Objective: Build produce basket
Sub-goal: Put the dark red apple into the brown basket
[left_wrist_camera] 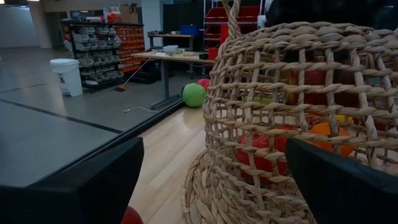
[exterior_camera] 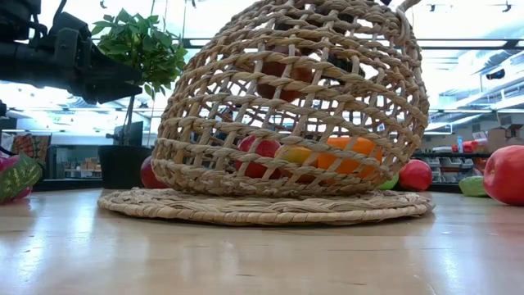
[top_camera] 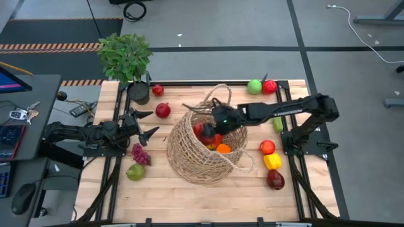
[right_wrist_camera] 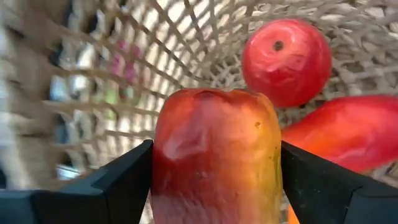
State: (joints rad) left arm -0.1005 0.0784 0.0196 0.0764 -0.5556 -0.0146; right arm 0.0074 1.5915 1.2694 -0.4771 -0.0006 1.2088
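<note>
A: Right gripper [right_wrist_camera: 214, 171]?
B: Inside the basket [top_camera: 189, 157] mid-desk, jaws clamping a red-yellow fruit [right_wrist_camera: 214, 155].
A: Left gripper [top_camera: 146, 124]?
B: Hovering beside basket near left edge, jaws spread, gripping nothing.

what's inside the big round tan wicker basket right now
Inside the round tan wicker basket: a round red fruit, an orange piece, and the right gripper holding a red-yellow fruit. The arm and weave hide anything beneath.
</note>
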